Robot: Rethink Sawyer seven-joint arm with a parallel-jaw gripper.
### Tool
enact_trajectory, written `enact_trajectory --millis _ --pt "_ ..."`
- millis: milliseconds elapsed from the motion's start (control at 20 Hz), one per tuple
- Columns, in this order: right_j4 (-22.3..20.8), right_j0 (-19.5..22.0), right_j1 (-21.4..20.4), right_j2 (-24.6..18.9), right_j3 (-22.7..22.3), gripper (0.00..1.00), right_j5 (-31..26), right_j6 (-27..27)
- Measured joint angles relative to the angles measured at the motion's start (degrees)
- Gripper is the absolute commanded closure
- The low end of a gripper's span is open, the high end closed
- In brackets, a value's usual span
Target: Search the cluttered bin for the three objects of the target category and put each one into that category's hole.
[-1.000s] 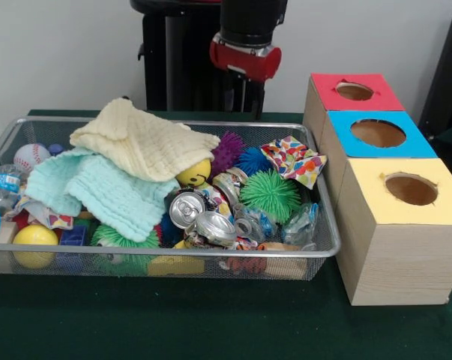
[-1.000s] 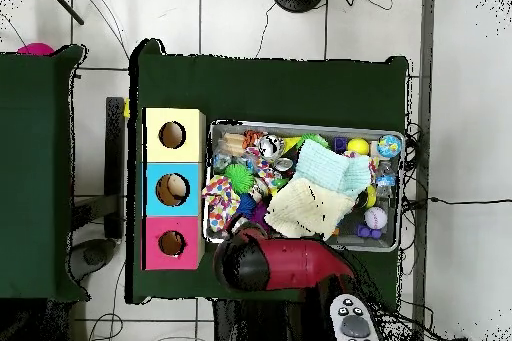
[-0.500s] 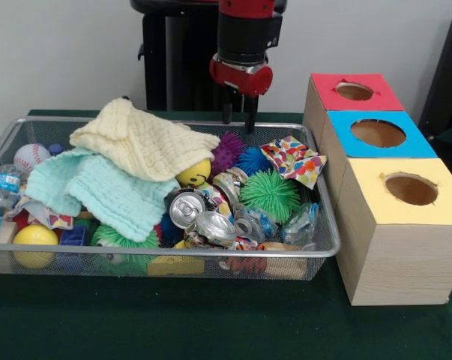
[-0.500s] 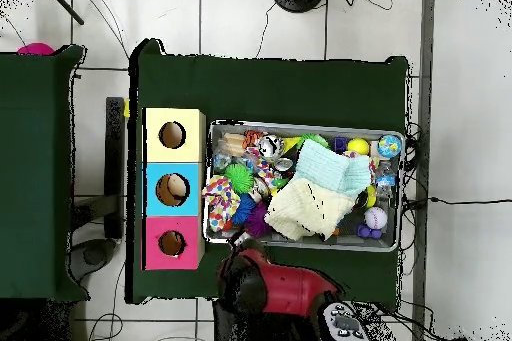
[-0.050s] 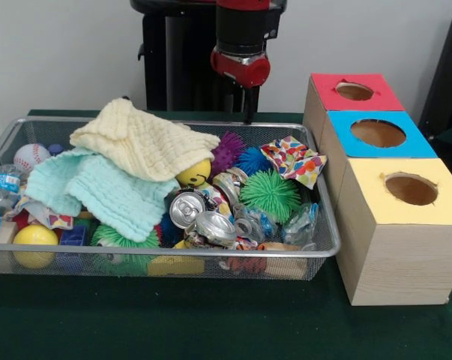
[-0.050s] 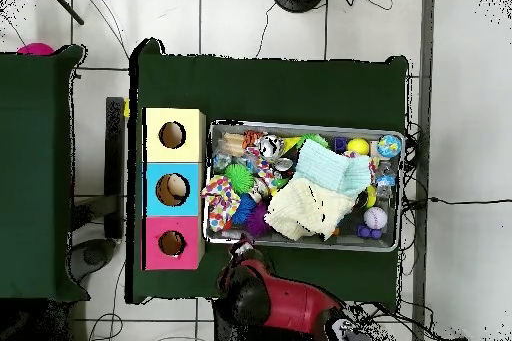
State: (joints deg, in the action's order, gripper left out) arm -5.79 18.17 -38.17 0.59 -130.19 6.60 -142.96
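Green felt covers the desk [image 5: 211, 322], with a plain pale wall behind it. My gripper [image 5: 240, 112] hangs behind the far rim of the wire bin [image 5: 315, 251], toward its right end, clear of everything; I cannot tell whether it is open or closed, since only thin dark tips show below the red wrist.

Nothing tells me which category I am after. At the bin's right end lie soft spiky balls: green [image 5: 270, 195], blue [image 5: 252, 160] and purple [image 5: 227, 152], close together. Crushed cans [image 5: 203, 217], shiny and dented, sit near the front rim. A yellow cloth [image 5: 139, 142] and a mint cloth [image 5: 98, 187], both waffle-textured, drape over the left half and hide what is beneath. A baseball [image 5: 31, 156] sits at the far left.

Right of the bin stand three wooden boxes with one round hole each: red [image 5: 354, 91], blue [image 5: 378, 133] and yellow [image 5: 411, 188] tops.

To search well, I judge I should come straight down over an exposed piece, avoid the mesh wall, and drag the cloths aside if the targets stay hidden.
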Motion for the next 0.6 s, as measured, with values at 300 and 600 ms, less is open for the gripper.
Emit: enact_trajectory --millis 300,600 --pt "2.79 -1.45 -1.70 -0.29 -2.85 0.00 -0.31 0.00" --pt "3.79 -8.94 -1.73 2.35 -1.50 0.00 -1.43 0.00"
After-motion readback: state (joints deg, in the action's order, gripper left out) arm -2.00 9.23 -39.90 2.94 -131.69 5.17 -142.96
